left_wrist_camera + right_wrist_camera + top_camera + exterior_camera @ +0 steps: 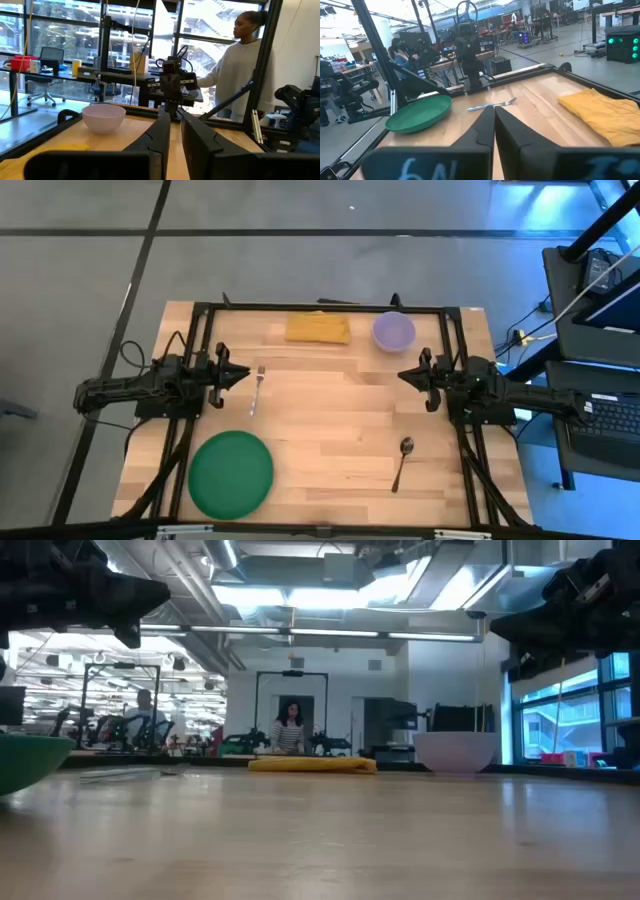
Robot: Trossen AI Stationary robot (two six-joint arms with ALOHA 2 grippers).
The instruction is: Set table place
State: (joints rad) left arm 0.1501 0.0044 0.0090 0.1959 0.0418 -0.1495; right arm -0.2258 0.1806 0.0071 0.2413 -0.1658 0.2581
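The green plate [231,472] lies flat on the light-wood table [330,420] at the near left; it also shows in the right wrist view [419,114]. The metal fork [257,388] lies beyond it, just right of my left gripper [240,375]. The dark-bowled spoon [402,460] lies at the near right. The lilac bowl [393,331] stands upright at the far right. My left gripper [176,116] is slightly open and empty above the table's left side. My right gripper [405,376] is shut and empty above the right side; it also shows in its own wrist view [494,109].
A folded yellow cloth [318,329] lies at the far edge, left of the bowl. A black frame [320,307] runs round the table top. A person [240,65] stands beyond the table's right side. Bare wood lies between the two grippers.
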